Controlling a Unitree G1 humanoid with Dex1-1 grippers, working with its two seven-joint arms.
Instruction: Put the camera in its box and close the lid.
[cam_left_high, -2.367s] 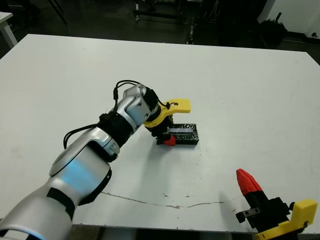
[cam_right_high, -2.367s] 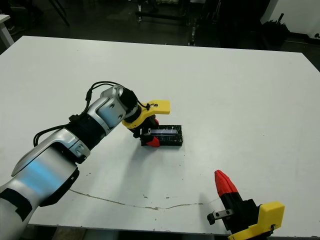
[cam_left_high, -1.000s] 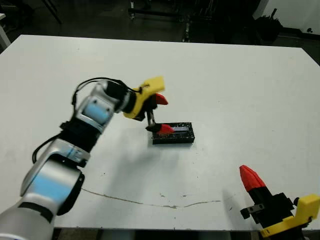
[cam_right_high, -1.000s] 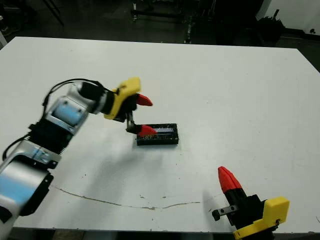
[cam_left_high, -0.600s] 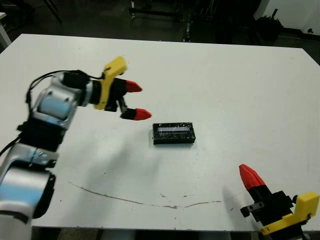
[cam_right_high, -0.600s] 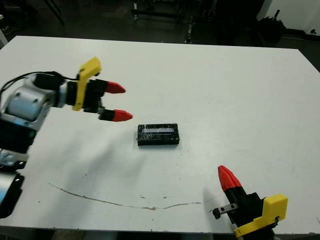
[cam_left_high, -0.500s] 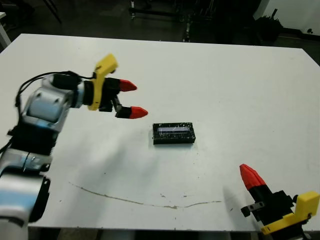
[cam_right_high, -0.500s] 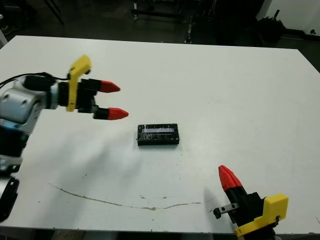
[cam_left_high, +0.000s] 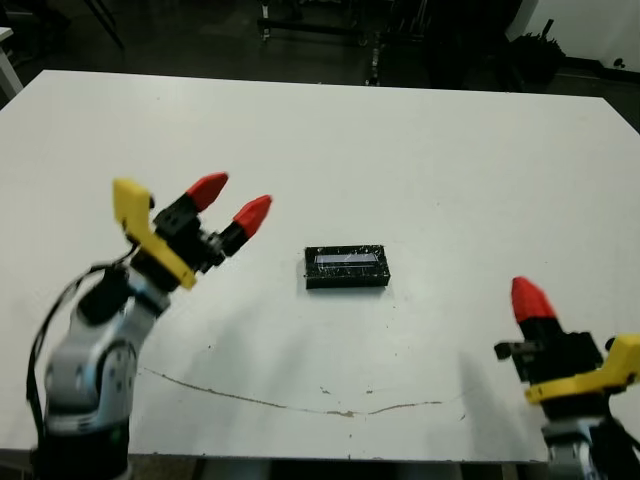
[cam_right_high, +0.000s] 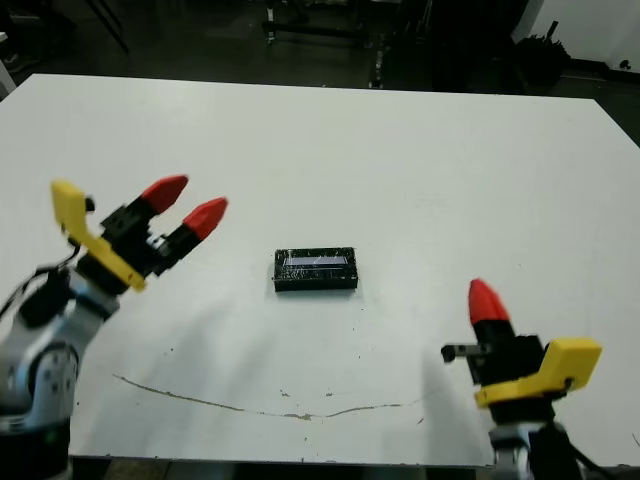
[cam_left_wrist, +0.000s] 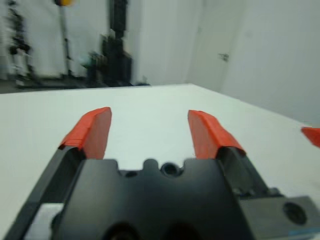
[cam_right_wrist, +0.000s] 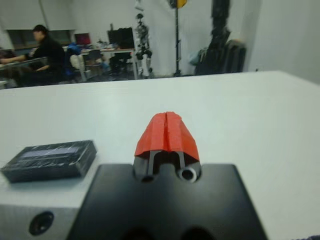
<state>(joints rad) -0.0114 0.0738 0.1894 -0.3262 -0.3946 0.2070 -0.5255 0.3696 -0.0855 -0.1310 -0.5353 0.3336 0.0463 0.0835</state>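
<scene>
The box (cam_left_high: 347, 267) lies near the table's middle with the lid (cam_right_high: 316, 264) flat on top of it, its crinkly black surface and pale strip facing up. The camera is hidden from view. My left gripper (cam_left_high: 230, 203) is open and empty, raised well to the left of the box, fingertips pointing up and right. My right gripper (cam_left_high: 532, 298) is shut with nothing in it, at the near right, well away from the box. The right wrist view shows the closed box (cam_right_wrist: 50, 159) off to one side of the shut fingers (cam_right_wrist: 167, 133).
A thin dark crack line (cam_left_high: 300, 400) runs across the white table (cam_left_high: 470, 170) near its front edge. Dark equipment stands beyond the far edge. A person (cam_right_wrist: 47, 52) sits at a desk far behind in the right wrist view.
My left gripper has let go of the lid, pulled back left and toward me, and now tilts upward, still open. My right gripper has risen slightly. The closed box has not moved.
</scene>
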